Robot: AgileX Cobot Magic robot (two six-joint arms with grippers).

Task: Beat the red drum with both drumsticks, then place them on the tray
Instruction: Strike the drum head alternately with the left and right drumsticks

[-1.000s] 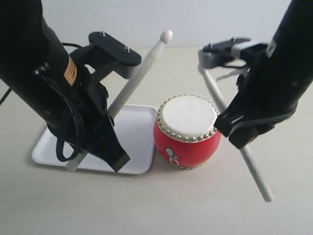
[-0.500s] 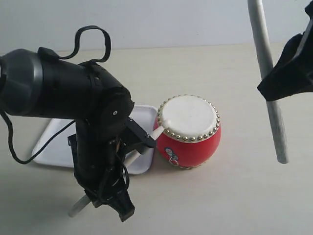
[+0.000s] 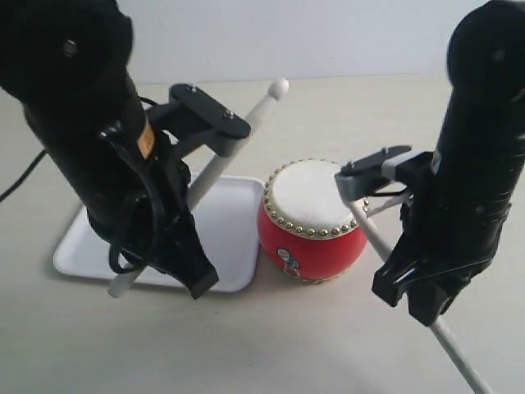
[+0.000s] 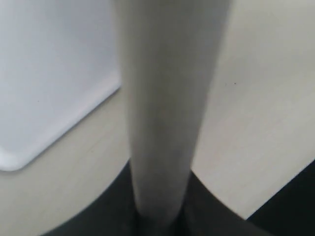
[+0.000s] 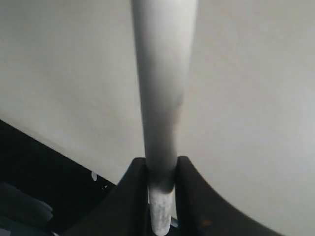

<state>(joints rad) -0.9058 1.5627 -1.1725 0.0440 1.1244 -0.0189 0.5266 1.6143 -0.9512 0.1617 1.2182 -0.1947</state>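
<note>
The red drum (image 3: 316,223) with its cream skin stands mid-table, right of the white tray (image 3: 225,238). My left gripper (image 3: 168,242) (image 4: 160,216) is shut on one drumstick (image 3: 215,168) (image 4: 167,98). That stick slants over the tray, its rounded tip (image 3: 279,86) raised behind the drum and clear of the skin. My right gripper (image 3: 414,287) (image 5: 162,182) is shut on the other drumstick (image 3: 455,353) (image 5: 162,83). It slopes up to the drum's right rim, where the wrist camera bracket hides its tip, so contact with the skin is unclear.
Both black arms stand tall on either side of the drum. The left arm's cable (image 3: 123,246) loops over the tray's near edge. Pale bare tabletop (image 3: 287,345) lies in front of the drum and tray.
The left stick has lifted off the drum's left rim, its tip now high at the back. The right stick, raised high half a second ago, has swung down to the drum's right rim.
</note>
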